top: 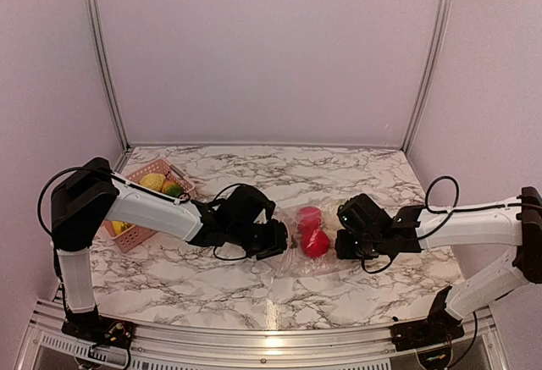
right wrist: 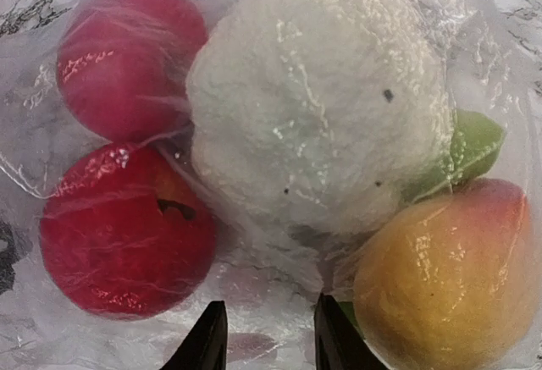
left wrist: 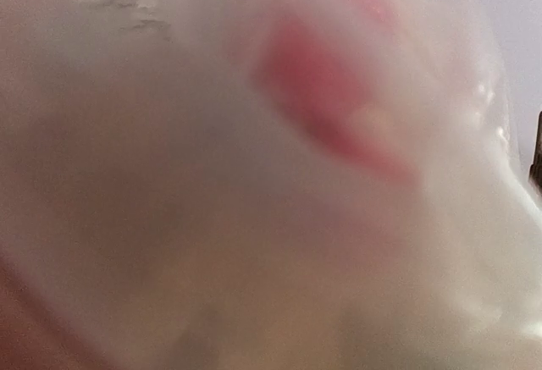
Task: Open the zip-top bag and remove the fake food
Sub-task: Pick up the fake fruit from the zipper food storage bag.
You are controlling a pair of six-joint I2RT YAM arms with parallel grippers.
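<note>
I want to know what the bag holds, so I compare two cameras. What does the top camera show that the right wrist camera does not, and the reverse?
Only the top camera: a pink basket with yellow and green pieces in it, on the left of the table. Only the right wrist camera: a white knobbly piece, a yellow-orange fruit and a green leaf inside the bag. Both: two red fruits in that clear bag.

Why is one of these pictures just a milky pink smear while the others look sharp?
Left wrist view: out of focus, seemingly too close to plastic, only a red smear. Right wrist view: crisp, with white glints on the zip-top bag over the fake food. Top external view: sharp, one bright glare spot on the table.
</note>
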